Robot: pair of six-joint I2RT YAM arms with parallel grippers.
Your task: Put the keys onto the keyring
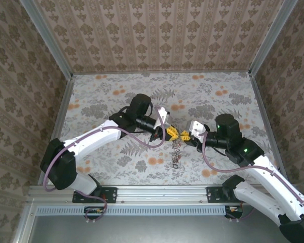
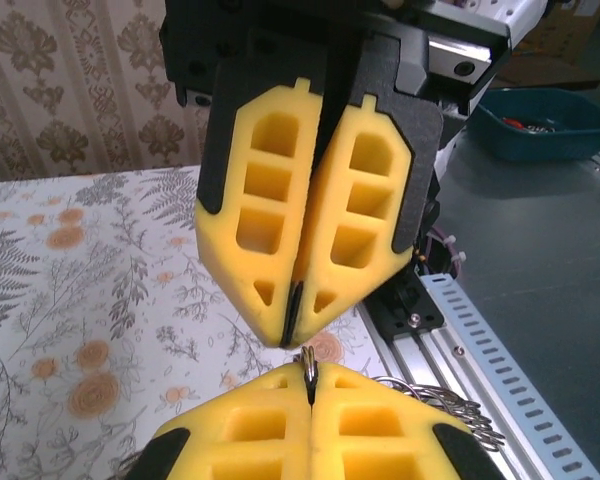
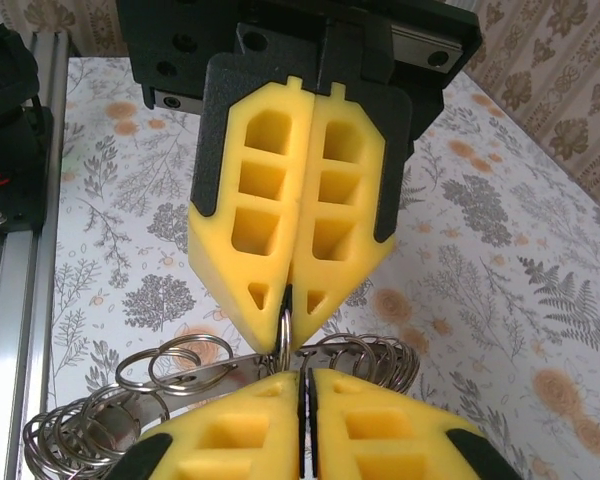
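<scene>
Left pincer (image 1: 172, 132) pinching keyring cluster (image 1: 176, 153) | right pincer (image 1: 184, 135) part open, tip-to-tip

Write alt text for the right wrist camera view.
The right gripper, part open, meets a thin metal ring, tip to tip with the shut left gripper. A bunch of metal split rings spreads beside them, over the floral table.

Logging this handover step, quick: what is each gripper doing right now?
Left gripper: shut, pinching a metal ring.
Right gripper: part open at a metal ring; whether it is the same one cannot be told.
</scene>
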